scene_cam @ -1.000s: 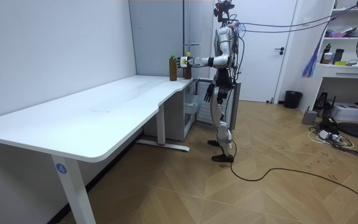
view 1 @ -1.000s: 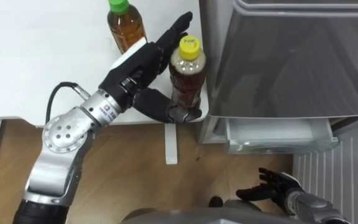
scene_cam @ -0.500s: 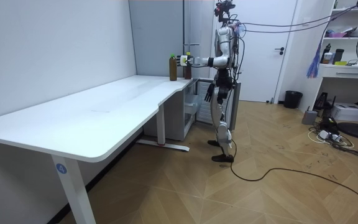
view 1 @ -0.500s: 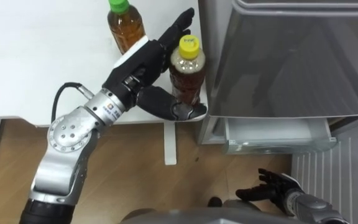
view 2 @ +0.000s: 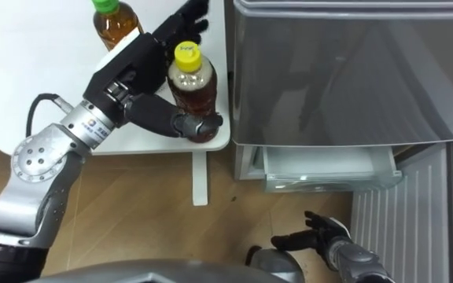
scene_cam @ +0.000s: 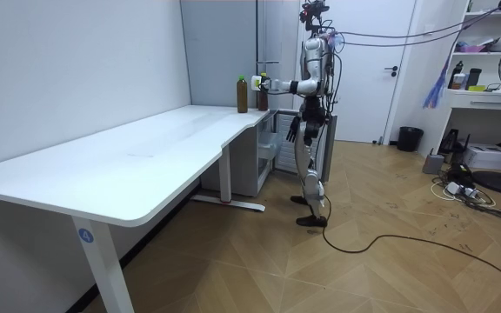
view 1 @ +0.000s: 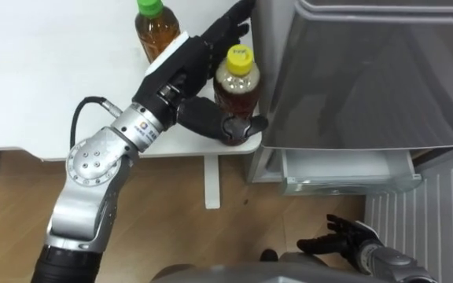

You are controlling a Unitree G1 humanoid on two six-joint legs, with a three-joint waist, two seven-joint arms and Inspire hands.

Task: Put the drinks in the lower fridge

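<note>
Reaching hand: the left hand [view 1: 181, 72] is starting to close around the yellow-capped bottle [view 1: 238, 88], its thumb curling across the bottle's lower front and its straighter fingers lying along the far side.
Yellow-capped bottle: is standing upright at the worktop's [view 1: 46, 86] front right corner, just beside the fridge [view 1: 368, 79].
Green-capped bottle [view 1: 154, 30]: is standing upright farther back from the front edge, to the left of the other bottle.
Right hand [view 1: 351, 236]: is hanging low in front of the fridge, fingers loosely spread, holding nothing.
Fridge: is showing a pale drawer [view 1: 344, 169] below its grey front.
Robot: is standing at the worktop's far end in the room view, left arm stretching towards the bottles.
</note>
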